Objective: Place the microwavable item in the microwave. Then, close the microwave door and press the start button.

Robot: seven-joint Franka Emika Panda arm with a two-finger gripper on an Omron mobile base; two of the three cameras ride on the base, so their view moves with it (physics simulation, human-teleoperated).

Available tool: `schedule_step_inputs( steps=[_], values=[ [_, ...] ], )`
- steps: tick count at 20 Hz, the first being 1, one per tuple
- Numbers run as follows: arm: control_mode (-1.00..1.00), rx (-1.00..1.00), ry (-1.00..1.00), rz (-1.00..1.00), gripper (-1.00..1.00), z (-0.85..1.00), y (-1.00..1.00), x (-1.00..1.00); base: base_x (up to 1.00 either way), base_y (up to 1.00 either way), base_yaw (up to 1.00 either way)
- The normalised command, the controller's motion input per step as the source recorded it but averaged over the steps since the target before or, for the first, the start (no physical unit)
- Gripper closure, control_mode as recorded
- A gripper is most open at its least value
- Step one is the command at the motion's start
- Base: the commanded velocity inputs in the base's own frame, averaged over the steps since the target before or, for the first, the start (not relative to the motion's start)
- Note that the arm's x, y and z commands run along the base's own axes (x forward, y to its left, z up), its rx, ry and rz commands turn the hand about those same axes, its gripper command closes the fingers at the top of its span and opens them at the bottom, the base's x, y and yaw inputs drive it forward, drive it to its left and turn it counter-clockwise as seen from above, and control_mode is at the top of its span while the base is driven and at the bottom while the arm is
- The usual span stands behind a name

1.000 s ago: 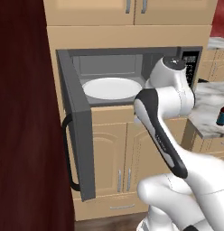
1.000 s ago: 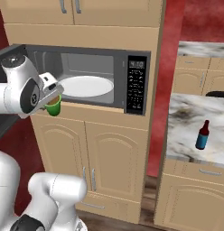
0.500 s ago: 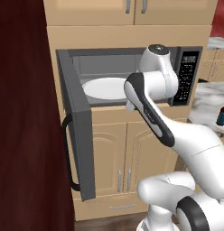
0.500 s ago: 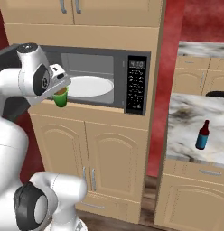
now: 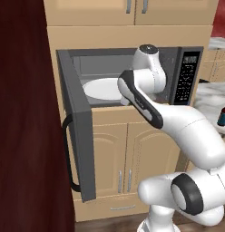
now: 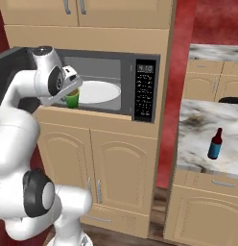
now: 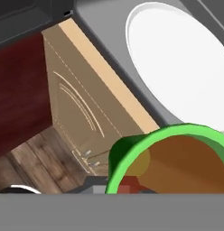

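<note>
Green cup upright, mouth up, clamped in gripper, at microwave opening, beside white plate

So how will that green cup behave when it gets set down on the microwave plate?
The green cup looks rigid, so it probably keeps its shape in the gripper. It is open-topped with brownish contents, so tilting could spill. On the smooth white plate it may slide if nudged.

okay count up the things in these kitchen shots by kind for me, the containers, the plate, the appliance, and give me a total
Cups: 1, the green cup, held at the microwave mouth by the gripper
Bottles: 1, the dark red bottle on the marble counter
Plates: 1, the white plate inside the microwave
Microwaves: 1, its door open
Total: 4
</note>
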Motion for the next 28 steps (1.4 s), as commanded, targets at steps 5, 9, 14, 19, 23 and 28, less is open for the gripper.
schedule_step_inputs(
  steps=[5,9,14,19,23,28],
  values=[
    [-1.0,-0.08,-0.04,0.0,1.0,-0.2,0.0,0.49,0.0,0.0,0.0],
    [-1.0,-0.08,-0.05,0.0,1.0,-0.19,0.0,0.49,0.0,0.0,0.0],
    [-1.0,-0.08,-0.06,0.0,1.0,-0.23,0.0,0.51,0.0,0.0,0.0],
    [-1.0,-0.04,-0.03,0.0,1.0,-0.07,0.0,0.53,0.0,0.0,0.0],
    [-1.0,-0.01,0.0,0.0,1.0,0.0,0.0,0.49,0.0,0.0,0.0],
    [-1.0,0.0,0.0,0.0,1.0,-0.04,0.0,0.44,0.0,0.0,0.0]
  ],
)
